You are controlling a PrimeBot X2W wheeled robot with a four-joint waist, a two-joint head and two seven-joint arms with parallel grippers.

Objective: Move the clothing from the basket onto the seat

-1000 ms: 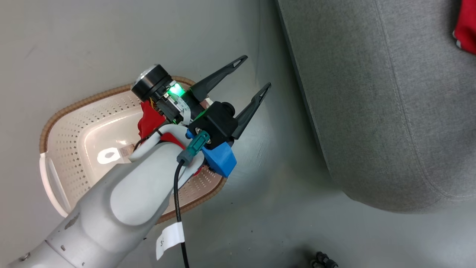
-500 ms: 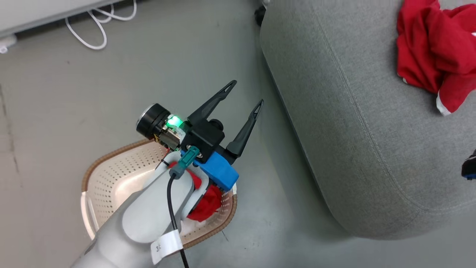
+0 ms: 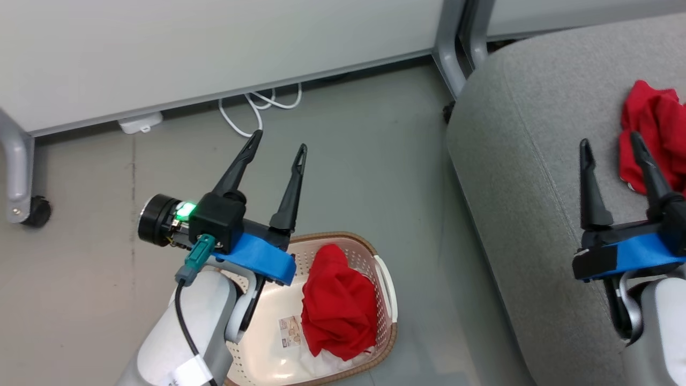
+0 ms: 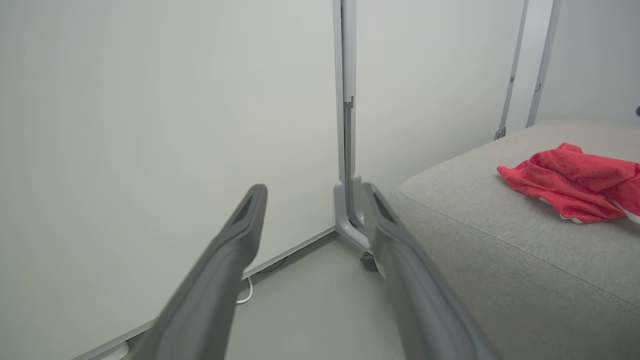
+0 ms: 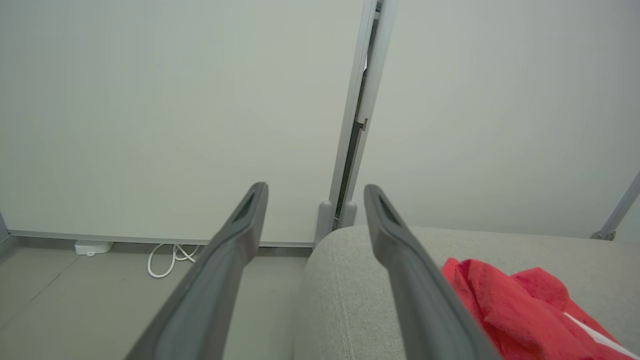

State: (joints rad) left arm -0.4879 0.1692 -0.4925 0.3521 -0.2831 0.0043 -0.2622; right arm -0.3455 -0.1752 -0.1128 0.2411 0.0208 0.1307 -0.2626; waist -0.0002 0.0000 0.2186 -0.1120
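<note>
Lying bunched against the right wall of the basket [image 3: 343,236], one red garment [image 3: 337,305] sits behind the left claw [image 3: 280,140], whose jaws stand apart, empty, pointing away from it. The right claw [image 3: 609,138], also spread and empty, hovers over the seat [image 3: 514,177] by the other garment [image 3: 651,107]; the left arm is nearer.

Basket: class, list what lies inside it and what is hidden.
A crumpled red garment lies in the basket, beside a sticker on its floor. The left arm covers the basket's left part; anything under the garment is hidden.
</note>
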